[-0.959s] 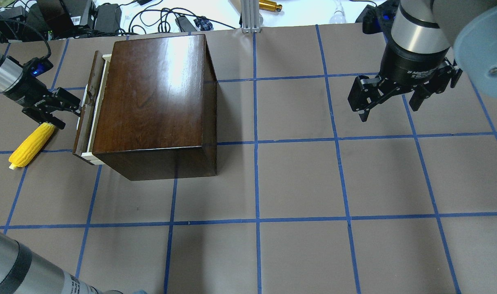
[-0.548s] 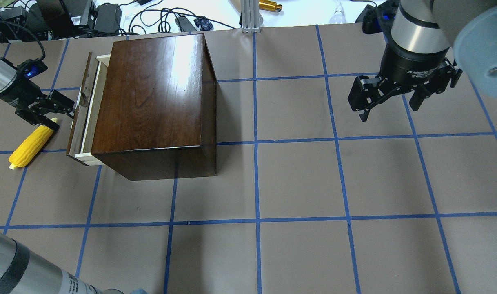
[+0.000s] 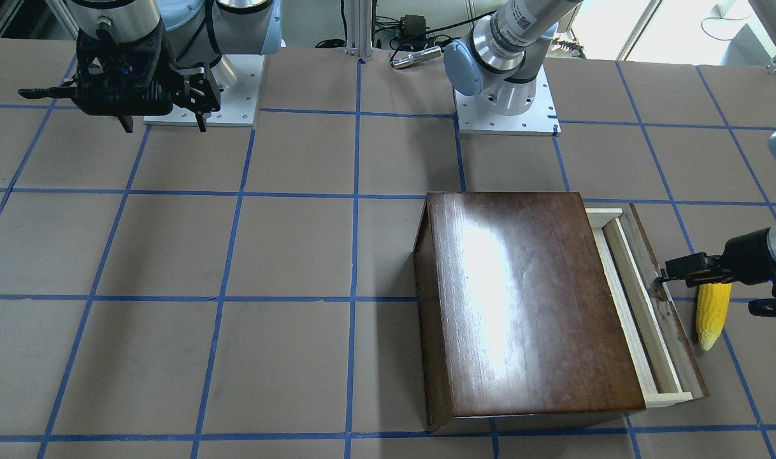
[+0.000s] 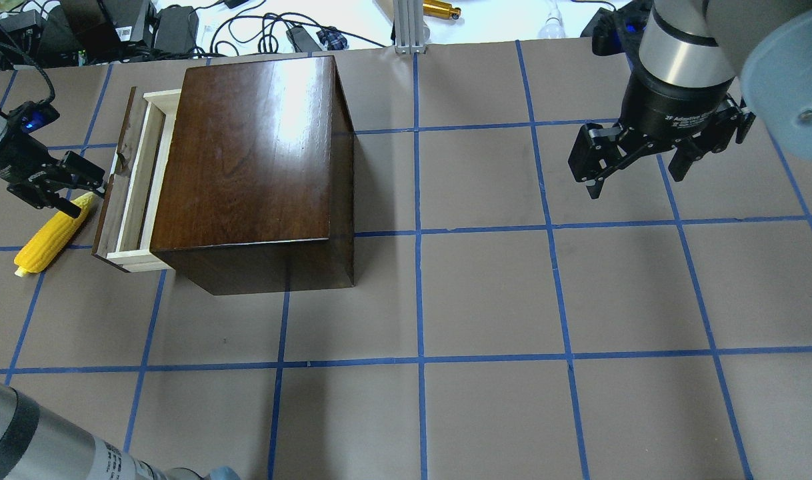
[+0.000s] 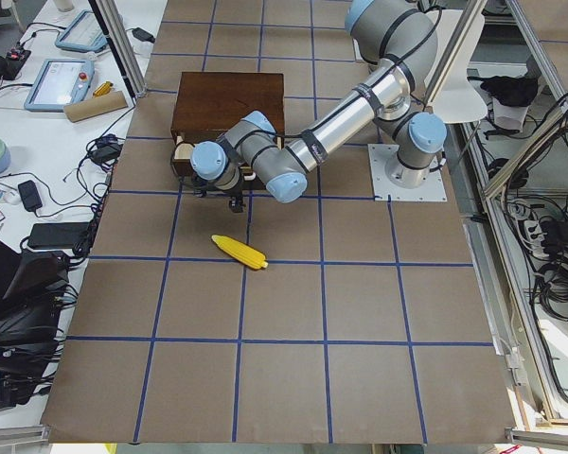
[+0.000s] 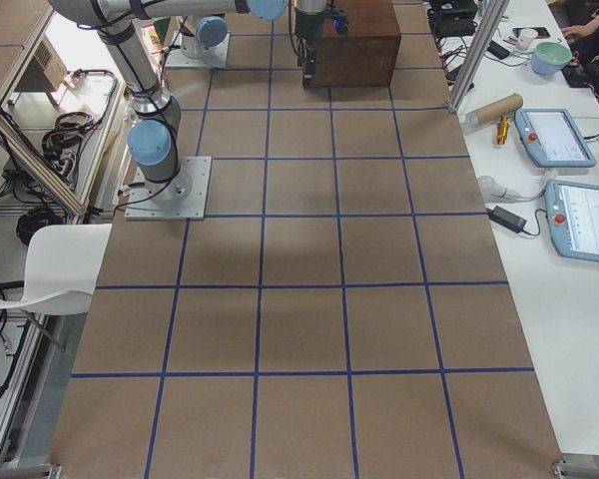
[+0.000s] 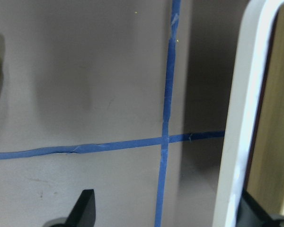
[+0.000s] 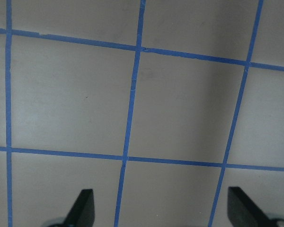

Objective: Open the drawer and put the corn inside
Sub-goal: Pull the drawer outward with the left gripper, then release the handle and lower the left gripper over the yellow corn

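1. One box [image 4: 246, 153], glossy dark-brown wood, standing at 10 o'clock of the table's middle as seen from behind the robot.
2. One drawer [image 4: 134, 190], a pale wood tray with a dark front panel. It is out partway from the box's 9 o'clock side, and a strip of its pale inside shows.
3. One handle [image 7: 246, 109], pale and curved, on the drawer front.
4. The left gripper [image 4: 88, 195], at 9 o'clock of the drawer front, jaws spread and clamping nothing. One finger [image 7: 253, 213] sits on the drawer side of the handle, the other out over the table.
5. One corn [image 4: 49, 233], bright yellow, lying outside the drawer on the table at 8 o'clock of the drawer front. Its pale tip points to 7 o'clock. The left side view shows it apart from the gripper.
6. The right gripper [image 4: 636, 183], at 3 o'clock of the box and well apart, raised, jaws wide apart, gripping nothing.
7. One table [image 4: 486, 293], brown-covered, with a blue tape grid.
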Available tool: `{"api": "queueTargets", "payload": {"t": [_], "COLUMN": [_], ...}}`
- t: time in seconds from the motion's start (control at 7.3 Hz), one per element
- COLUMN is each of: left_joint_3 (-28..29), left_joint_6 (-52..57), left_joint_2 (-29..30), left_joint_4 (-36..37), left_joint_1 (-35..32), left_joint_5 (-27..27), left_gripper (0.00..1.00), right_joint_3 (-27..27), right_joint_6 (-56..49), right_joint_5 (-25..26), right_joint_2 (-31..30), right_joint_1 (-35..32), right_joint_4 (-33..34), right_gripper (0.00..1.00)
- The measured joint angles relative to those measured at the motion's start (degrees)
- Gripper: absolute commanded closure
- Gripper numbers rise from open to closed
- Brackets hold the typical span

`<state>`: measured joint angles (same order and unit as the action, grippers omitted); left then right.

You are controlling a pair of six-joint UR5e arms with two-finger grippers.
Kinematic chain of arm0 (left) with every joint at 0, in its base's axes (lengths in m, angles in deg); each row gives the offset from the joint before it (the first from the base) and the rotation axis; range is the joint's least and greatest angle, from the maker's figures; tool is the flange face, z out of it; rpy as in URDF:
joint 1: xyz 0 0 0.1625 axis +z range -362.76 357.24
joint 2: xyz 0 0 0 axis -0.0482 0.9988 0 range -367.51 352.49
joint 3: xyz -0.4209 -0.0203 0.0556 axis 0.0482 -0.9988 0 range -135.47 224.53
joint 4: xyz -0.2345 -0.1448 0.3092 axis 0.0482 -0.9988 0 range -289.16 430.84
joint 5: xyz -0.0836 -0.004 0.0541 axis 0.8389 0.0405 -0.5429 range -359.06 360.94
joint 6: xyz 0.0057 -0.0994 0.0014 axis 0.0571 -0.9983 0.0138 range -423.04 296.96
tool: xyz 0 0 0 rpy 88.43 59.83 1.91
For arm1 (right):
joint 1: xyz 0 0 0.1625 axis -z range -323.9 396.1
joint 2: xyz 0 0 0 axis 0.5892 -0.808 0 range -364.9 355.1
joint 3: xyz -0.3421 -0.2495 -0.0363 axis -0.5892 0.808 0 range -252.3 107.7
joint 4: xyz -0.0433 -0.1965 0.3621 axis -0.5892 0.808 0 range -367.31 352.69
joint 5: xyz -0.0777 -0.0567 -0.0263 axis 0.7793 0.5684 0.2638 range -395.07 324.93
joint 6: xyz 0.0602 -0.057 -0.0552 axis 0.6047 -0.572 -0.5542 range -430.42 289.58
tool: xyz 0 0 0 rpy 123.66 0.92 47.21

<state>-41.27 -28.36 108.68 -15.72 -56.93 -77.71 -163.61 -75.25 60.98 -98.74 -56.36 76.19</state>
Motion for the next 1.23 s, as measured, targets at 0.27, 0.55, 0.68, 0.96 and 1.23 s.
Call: {"api": "queueTargets", "payload": {"t": [0.27,0.55,0.68,0.96,1.23], "left_joint_3": [0.4,1.2,1.4,1.6,2.1], "left_joint_6": [0.8,1.0,1.1,1.1,0.7], "left_joint_2": [0.1,0.1,0.1,0.2,-0.2], "left_joint_4": [0.0,-0.1,-0.2,-0.2,-0.3], "left_joint_1": [1.0,1.3,1.4,1.6,1.6], "left_joint_5": [-0.2,-0.6,-1.4,-2.1,-2.1], "left_gripper": [0.00,0.00,0.00,0.00,0.00], "right_joint_3": [0.0,0.0,0.0,0.0,0.0], "right_joint_6": [0.0,0.0,0.0,0.0,0.0], "right_joint_5": [0.0,0.0,0.0,0.0,0.0], "right_joint_2": [0.0,0.0,0.0,0.0,0.0], "right_joint_1": [0.0,0.0,0.0,0.0,0.0], "right_joint_4": [0.0,0.0,0.0,0.0,0.0], "right_gripper": [0.00,0.00,0.00,0.00,0.00]}}
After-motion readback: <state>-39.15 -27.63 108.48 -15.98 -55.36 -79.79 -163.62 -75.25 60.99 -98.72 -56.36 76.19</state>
